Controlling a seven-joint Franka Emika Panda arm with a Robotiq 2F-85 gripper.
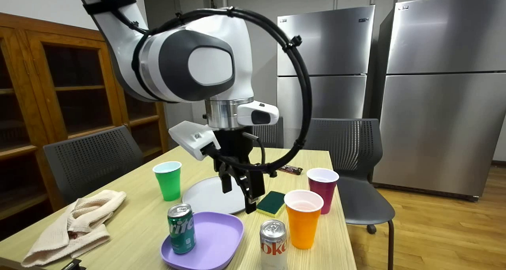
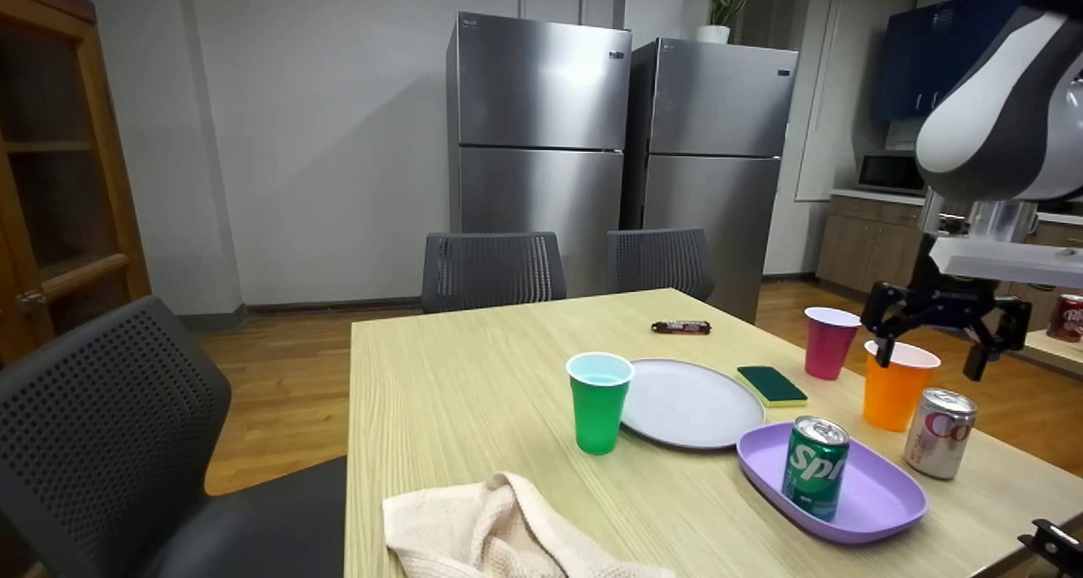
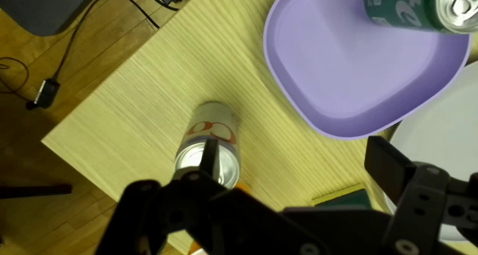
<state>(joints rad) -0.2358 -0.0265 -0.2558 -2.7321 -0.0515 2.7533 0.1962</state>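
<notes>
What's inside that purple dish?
A green Sprite can stands upright in the purple dish. The patch of dish directly under the can is covered, so it can't be seen.

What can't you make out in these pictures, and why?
Coke can: base cut off by the bottom edge in an exterior view; part of its top hidden by the gripper in the wrist view.
Sponge: partly hidden by the gripper, wrist view.
Towel: lower part cut off by the bottom edge in an exterior view.
Wrapped bar: lettering too small to read in both exterior views.
</notes>
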